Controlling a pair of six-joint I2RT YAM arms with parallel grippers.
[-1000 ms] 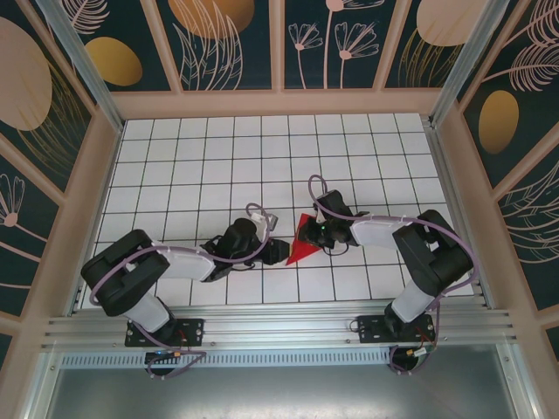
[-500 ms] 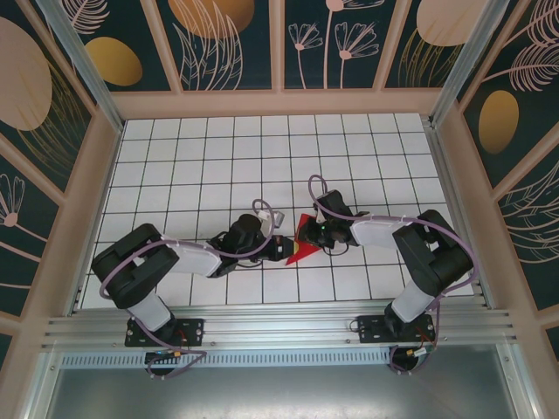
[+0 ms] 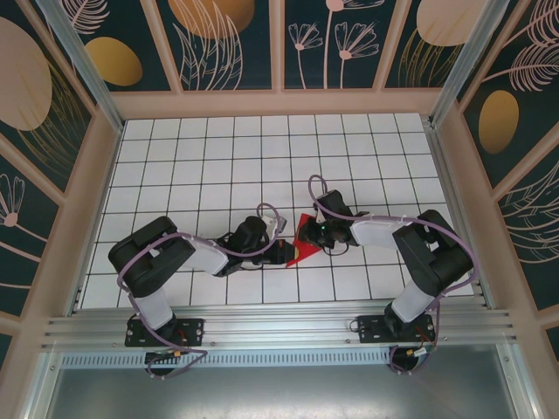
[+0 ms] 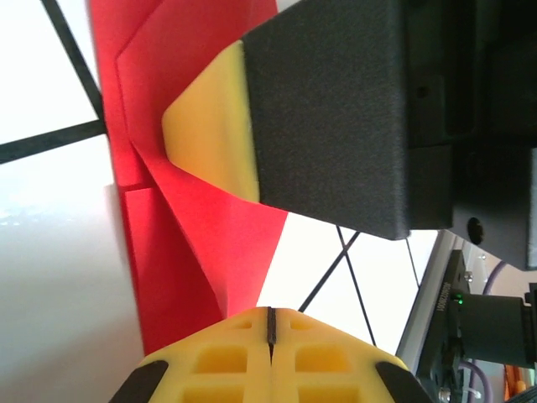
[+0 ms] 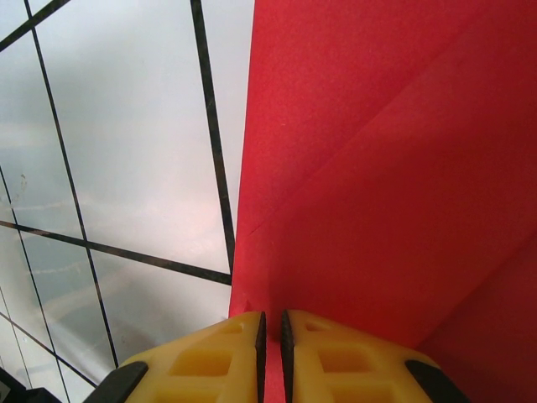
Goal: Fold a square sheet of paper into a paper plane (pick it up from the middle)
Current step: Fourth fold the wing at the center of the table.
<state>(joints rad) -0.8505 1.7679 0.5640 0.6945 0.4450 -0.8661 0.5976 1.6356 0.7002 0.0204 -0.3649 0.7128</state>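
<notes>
Currently the paper [image 3: 306, 249] is seen lying on the table [image 3: 210, 157], creased into a pointed, roughly triangular shape. It is located about midway between the left and right edges, nearer the near edge than the far one. The left arm [image 3: 175, 257] is positioned over it from the left side and the right arm [image 3: 384, 231] from the right, with their tips close together at the paper.

Left jaws: clenched, with the yellow pads [image 4: 226, 361] pressed together to a hairline seam. The paper's [image 4: 193, 243] narrow end is seen running in under those pads; whether it is actually pinched cannot be told.

Right jaws: closed down to a thin slit between the pads [image 5: 210, 361], and red is visible through the slit. A grasp on the paper [image 5: 377, 168] cannot be confirmed. In the left wrist view one right finger is seen lying over the paper, its yellow pad [image 4: 210, 126] set on a folded flap beside a diagonal crease.

Folds: diagonal creases and overlapped layers are visible in both wrist views. Black grid lines of the table are seen just beside the paper's edge.
</notes>
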